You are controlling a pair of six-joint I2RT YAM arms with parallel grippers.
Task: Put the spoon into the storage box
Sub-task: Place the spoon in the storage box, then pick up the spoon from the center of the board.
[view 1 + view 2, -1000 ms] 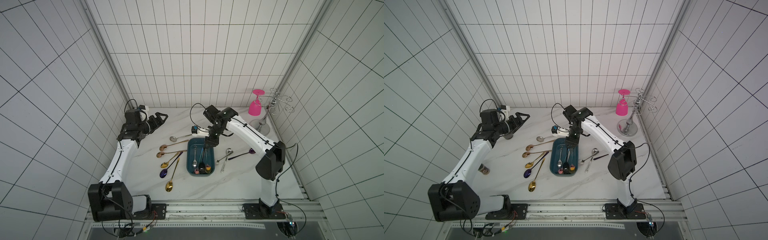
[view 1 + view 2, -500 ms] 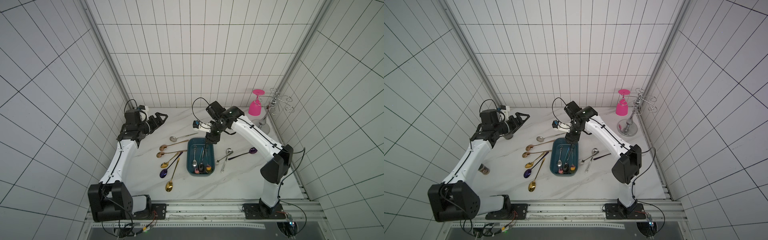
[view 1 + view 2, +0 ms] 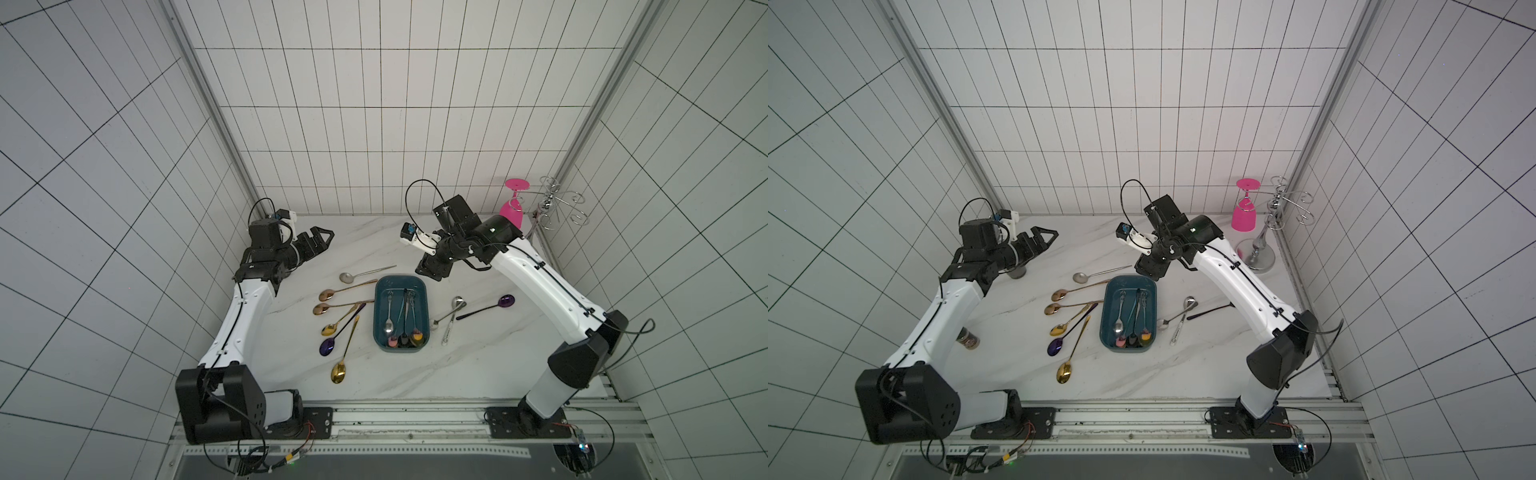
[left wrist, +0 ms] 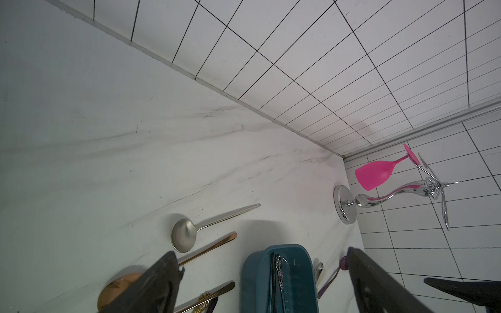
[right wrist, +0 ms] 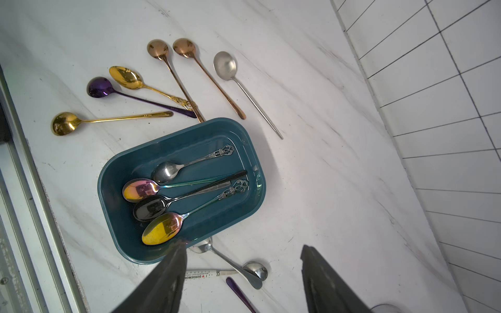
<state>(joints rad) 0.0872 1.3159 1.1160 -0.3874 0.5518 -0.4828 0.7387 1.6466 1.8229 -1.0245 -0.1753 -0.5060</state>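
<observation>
The storage box [image 3: 380,299] [image 3: 1106,303], a shallow teal tub, lies mid-table with several spoons inside, among them a black spoon [image 5: 149,210] and an iridescent gold spoon [image 5: 162,229]. My right gripper [image 3: 432,272] [image 5: 244,248] hangs open and empty high above the box's far end. Off at the back left, the left gripper [image 3: 321,240] [image 4: 261,252] is raised and also open with nothing in it. Loose spoons lie on both sides of the box: a silver spoon [image 3: 347,276], rose-gold, gold and purple ones to its left, a purple spoon [image 3: 506,301] and two silver ones to its right.
A pink glass [image 3: 514,208] hangs upside down on a chrome rack [image 3: 1258,253] in the back right corner. A smoky grey cup [image 3: 1017,272] stands under the left arm, and a small jar [image 3: 968,338] sits by the left wall. Tiled walls close in three sides.
The right gripper has opened wider and lifted a little back from the box's far end, its elbow swinging right. The left arm has stayed where it was.
</observation>
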